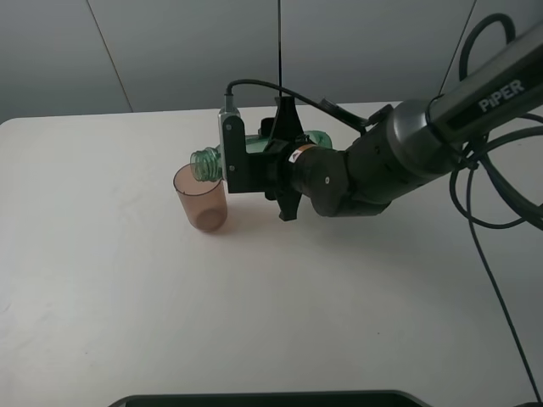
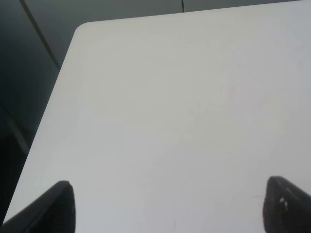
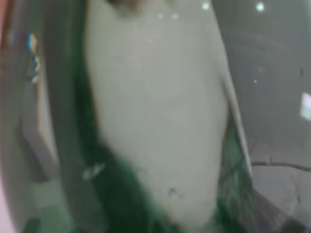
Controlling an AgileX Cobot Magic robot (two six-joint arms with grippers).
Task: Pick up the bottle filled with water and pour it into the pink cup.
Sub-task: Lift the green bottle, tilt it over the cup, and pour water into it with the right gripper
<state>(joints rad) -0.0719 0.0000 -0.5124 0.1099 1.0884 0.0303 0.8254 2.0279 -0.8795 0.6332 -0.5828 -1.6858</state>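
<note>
White tabletop (image 1: 110, 280): matt, smooth, uniform. See-through green-tinted plastic bottle (image 1: 204, 163): glossy, ribbed thread at neck. Translucent brownish-pink plastic cup (image 1: 202, 203): smooth, slight sheen. Dark grey arm housing (image 1: 407, 140), 3 o'clock from bottle: satin, faintly reflective. Thin black cable (image 1: 254, 82), 12 o'clock: smooth, rubbery-looking.

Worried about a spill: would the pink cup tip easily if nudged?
Probably: the pink cup looks like thin translucent plastic, so likely light. The bottle tilts over its rim, where a nudge might tip it most easily.
</note>
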